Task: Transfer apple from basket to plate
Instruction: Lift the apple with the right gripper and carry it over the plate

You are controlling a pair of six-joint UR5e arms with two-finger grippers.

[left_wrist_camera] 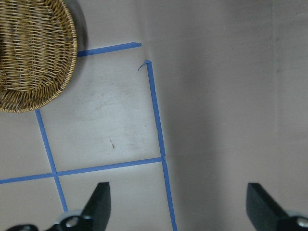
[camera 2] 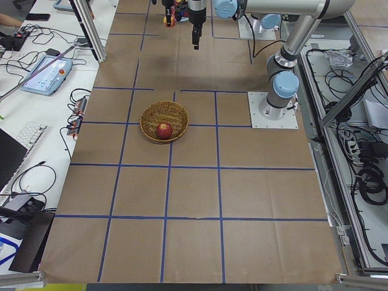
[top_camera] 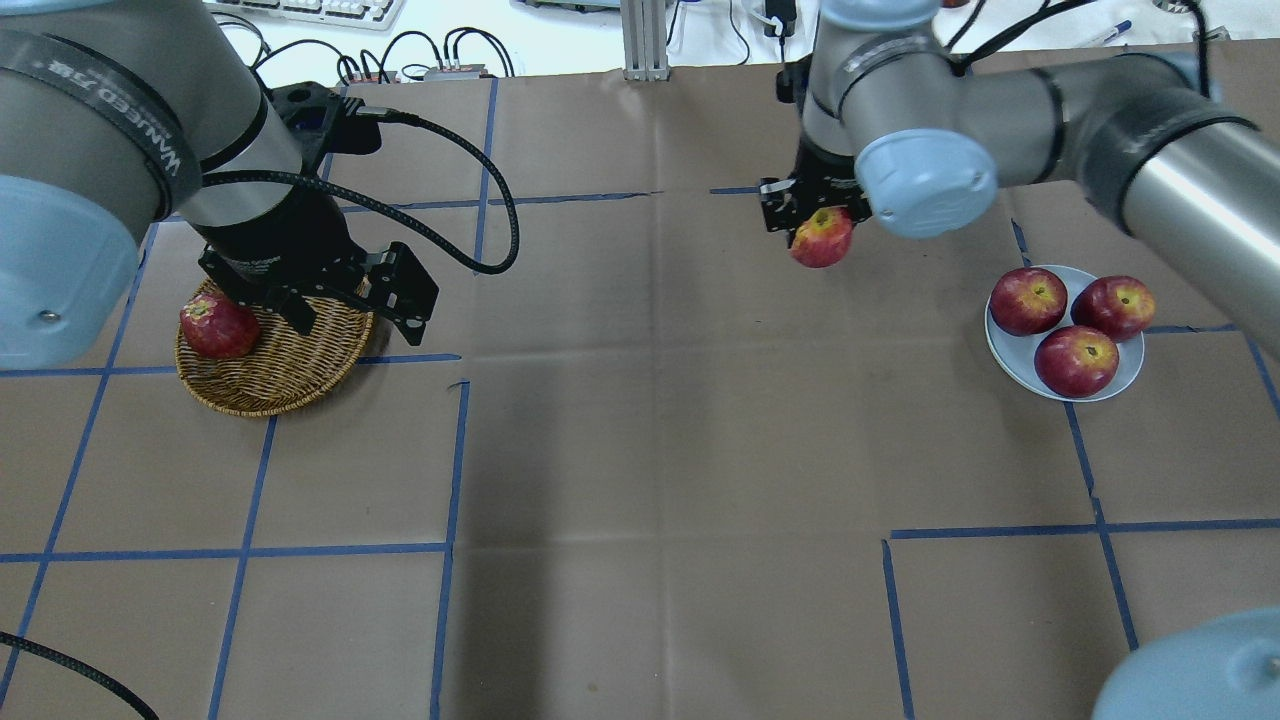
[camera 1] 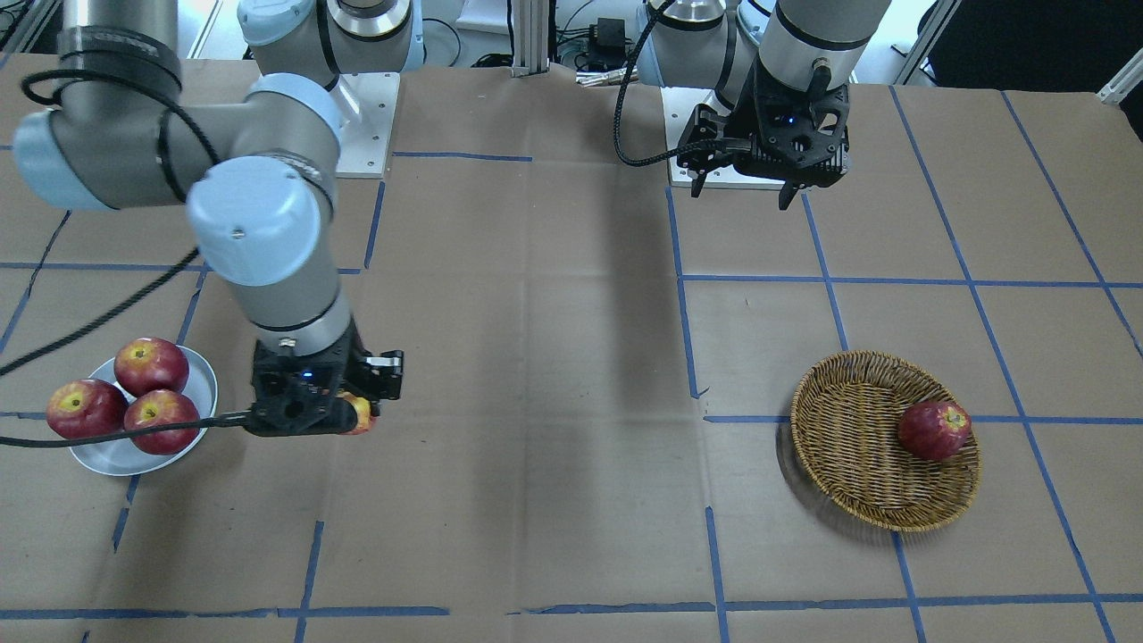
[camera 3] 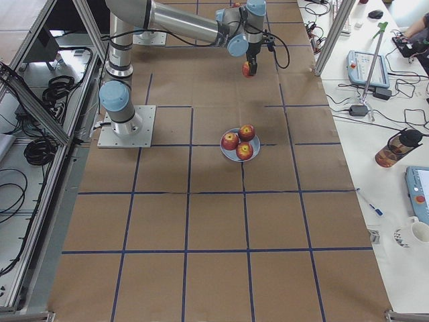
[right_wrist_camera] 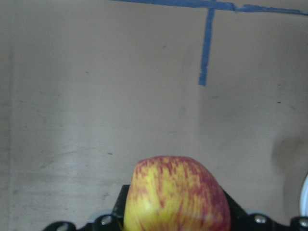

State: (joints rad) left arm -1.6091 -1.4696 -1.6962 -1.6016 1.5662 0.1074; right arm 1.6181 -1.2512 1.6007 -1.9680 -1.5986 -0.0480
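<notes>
Over the brown-papered table [top_camera: 640, 450], the right gripper [top_camera: 818, 222] pinches the apple [top_camera: 822, 240], apart from the plate [top_camera: 1008, 357], while the left gripper [left_wrist_camera: 177, 198] hangs spread

The only writing I can read from here is on the black band [top_camera: 118, 118] strapped round the left arm [top_camera: 200, 60] in the overhead view. It carries white capitals spelling "WANJEED", running along the band at a slant. After them come a couple of Chinese characters that I can't make out with any confidence. The teach pendant [camera 2: 45, 71] lying beside the counter [camera 2: 194, 200] in the left side view has a screen, but whatever is printed on it is too small for me. The same goes for the keys of the keyboard [camera 2: 27, 136] there, and for the second pendant [camera 3: 367, 67] in the right side view.
</notes>
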